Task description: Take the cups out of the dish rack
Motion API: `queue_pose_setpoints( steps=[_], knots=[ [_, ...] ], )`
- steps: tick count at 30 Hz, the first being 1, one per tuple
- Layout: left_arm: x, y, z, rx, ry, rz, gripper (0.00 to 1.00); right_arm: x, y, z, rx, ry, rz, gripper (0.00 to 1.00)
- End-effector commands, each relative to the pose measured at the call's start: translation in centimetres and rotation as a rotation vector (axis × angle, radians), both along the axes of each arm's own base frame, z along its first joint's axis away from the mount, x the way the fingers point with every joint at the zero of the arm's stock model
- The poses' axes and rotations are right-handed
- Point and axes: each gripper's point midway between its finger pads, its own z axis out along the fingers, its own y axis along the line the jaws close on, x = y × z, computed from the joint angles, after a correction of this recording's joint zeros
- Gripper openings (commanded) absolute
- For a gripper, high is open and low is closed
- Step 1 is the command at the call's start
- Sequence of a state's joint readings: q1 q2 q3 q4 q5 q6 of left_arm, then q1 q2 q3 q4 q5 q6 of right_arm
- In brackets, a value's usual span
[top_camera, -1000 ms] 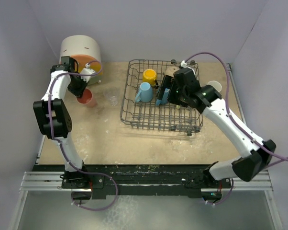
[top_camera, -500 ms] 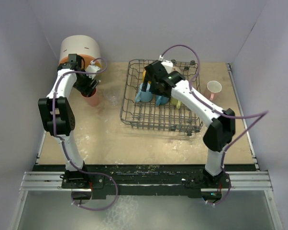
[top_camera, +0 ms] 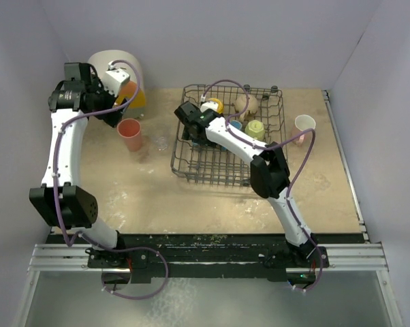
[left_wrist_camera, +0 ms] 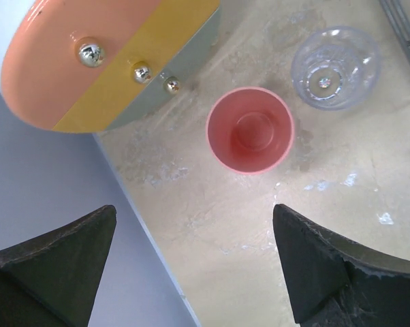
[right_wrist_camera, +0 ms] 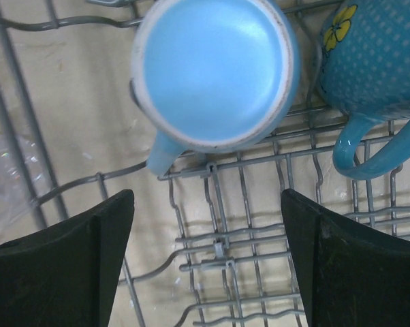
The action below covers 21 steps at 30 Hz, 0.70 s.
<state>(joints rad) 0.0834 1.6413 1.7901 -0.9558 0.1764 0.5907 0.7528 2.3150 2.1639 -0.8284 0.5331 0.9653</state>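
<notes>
Salmon tumbler (left_wrist_camera: 250, 129) now stands released near table edge (left_wrist_camera: 157, 225).

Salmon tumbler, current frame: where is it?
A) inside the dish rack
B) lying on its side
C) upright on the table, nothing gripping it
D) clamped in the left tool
C: the left wrist view looks straight down into the salmon tumbler, open end up on the table beside the clear glass, with the left tool spread wide and off it.
</notes>
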Motion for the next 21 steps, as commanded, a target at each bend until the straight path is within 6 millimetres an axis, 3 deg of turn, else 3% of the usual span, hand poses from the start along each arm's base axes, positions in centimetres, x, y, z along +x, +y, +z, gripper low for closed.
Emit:
queue_pose_setpoints(
  steps=[1, 6, 15, 21],
  knots=[
    [-2.4, -1.3, 0.7, -0.085, 0.013, -0.009, 0.99, 1.4, -0.4, 2.8, 0.015, -0.112, -0.103, 0.87],
    [-4.1, -2.7, 1.3, -0.143, -0.002, -0.052, 0.99, 2.2, 0.2, 2.4, 0.000, -0.156, -0.126, 0.81],
    [-5.5, -2.8, 1.7, -0.132, -0.013, -0.066, 0.99, 3.1, 1.1, 1.0, -0.005, -0.165, -0.133, 0.77],
    [-5.9, -3.0, 2.5, -0.132, -0.040, -0.080, 0.99, 2.1, -0.2, 0.1, -0.049, -0.141, -0.156, 0.73]
  ],
)
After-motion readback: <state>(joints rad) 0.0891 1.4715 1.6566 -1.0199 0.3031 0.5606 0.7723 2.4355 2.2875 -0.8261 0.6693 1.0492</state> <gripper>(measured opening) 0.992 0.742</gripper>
